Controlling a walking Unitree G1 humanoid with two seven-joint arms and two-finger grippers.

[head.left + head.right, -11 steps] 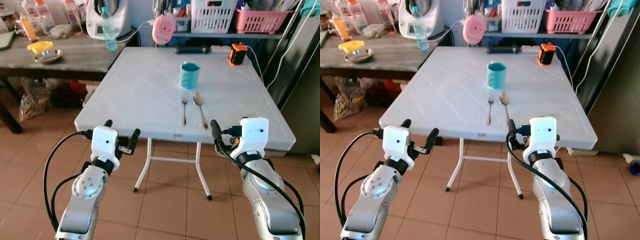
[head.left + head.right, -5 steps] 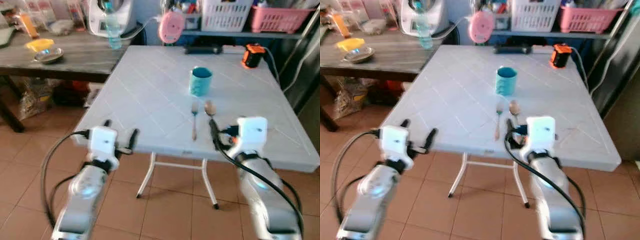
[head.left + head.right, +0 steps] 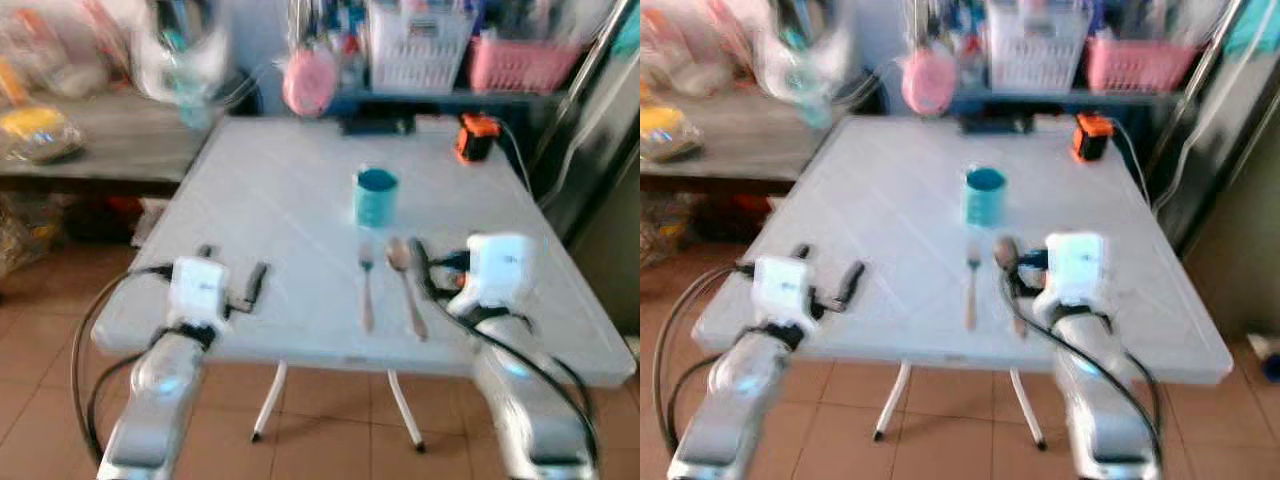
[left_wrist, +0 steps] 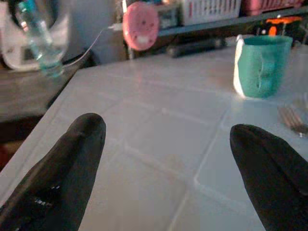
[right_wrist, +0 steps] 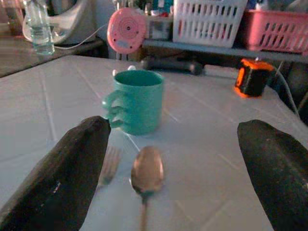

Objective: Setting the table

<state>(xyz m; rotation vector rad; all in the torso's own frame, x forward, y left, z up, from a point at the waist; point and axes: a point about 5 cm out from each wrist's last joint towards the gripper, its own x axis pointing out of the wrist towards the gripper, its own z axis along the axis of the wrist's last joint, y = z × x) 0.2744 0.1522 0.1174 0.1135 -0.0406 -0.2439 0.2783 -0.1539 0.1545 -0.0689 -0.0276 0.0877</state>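
A teal mug (image 3: 376, 196) stands upright on the white folding table (image 3: 270, 200). In front of it lie a fork (image 3: 366, 290) and, to its right, a spoon (image 3: 405, 280), side by side. My right gripper (image 5: 173, 126) is open over the table's front part, with the spoon (image 5: 147, 175) and fork (image 5: 109, 166) just ahead between its fingers and the mug (image 5: 137, 101) beyond. My left gripper (image 3: 230, 268) is open and empty over the table's front left, the mug (image 4: 262, 67) far off to its right. The head views are blurred.
An orange device (image 3: 473, 135) and a dark bar-like object (image 3: 375, 125) sit at the table's far edge, and a pink round item hangs behind it. White (image 3: 415, 45) and pink (image 3: 520, 60) baskets are on a shelf behind. A cluttered wooden side table (image 3: 110, 150) stands to the left.
The camera has moved closer and the picture has blurred. Both grippers, earlier in front of the table's near edge, now reach over it; the mug, fork and spoon have not moved.
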